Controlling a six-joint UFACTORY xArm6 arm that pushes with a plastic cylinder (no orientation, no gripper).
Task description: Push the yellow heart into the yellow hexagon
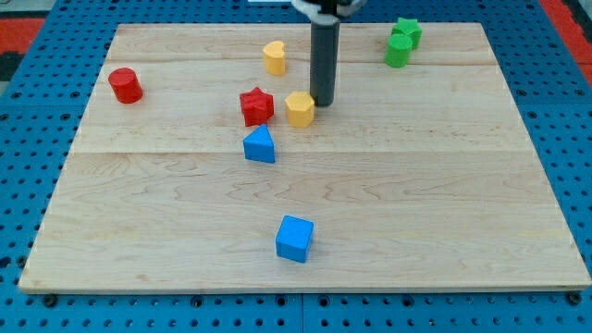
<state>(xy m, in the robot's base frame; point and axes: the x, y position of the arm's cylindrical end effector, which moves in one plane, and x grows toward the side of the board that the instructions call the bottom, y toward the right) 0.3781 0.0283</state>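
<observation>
The yellow heart (pixel 274 56) sits near the view's top, left of centre. The yellow hexagon (pixel 300 108) lies below and a little right of it, next to the red star (pixel 256 105). My dark rod comes down from the view's top, and my tip (pixel 322 102) rests on the board just right of the yellow hexagon, close to or touching it. The tip is below and right of the yellow heart, apart from it.
A red cylinder (pixel 125 85) is at the left. A blue triangular block (pixel 260 145) lies below the red star. A blue cube (pixel 295 238) is near the view's bottom. Two green blocks (pixel 401 42) sit at the top right. The wooden board (pixel 462 185) lies on a blue pegboard.
</observation>
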